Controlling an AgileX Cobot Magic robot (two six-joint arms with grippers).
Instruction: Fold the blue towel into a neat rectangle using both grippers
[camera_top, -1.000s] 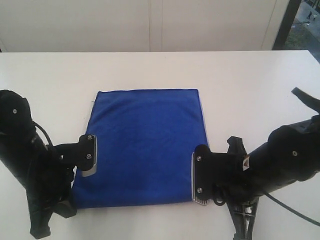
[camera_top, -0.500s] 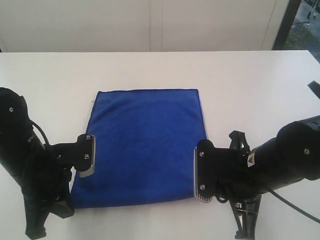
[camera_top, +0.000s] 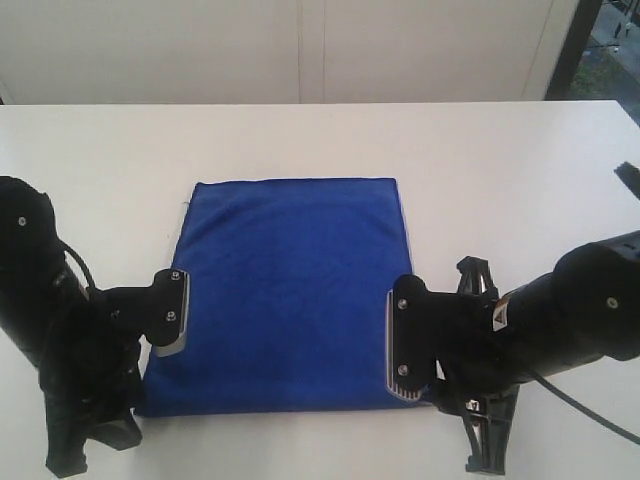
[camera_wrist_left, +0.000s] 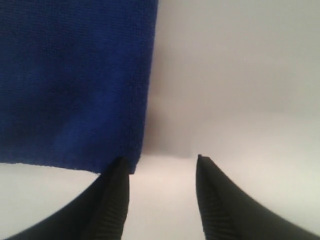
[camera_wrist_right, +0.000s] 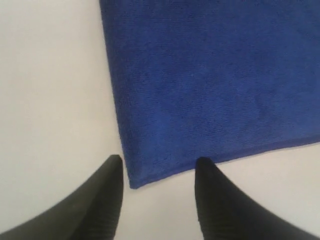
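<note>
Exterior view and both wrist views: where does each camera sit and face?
Exterior: above the near table edge, facing the wall; the left arm and right arm flank the blue towel.
Left wrist: on that arm, looking past the open left pincer at a towel corner.
Right wrist: likewise, open right pincer, another corner.
Shared: towel and table.

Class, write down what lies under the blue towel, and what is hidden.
The blue towel lies flat on the white table, which shows all around it. Anything beneath the cloth is covered and cannot be seen.
</note>
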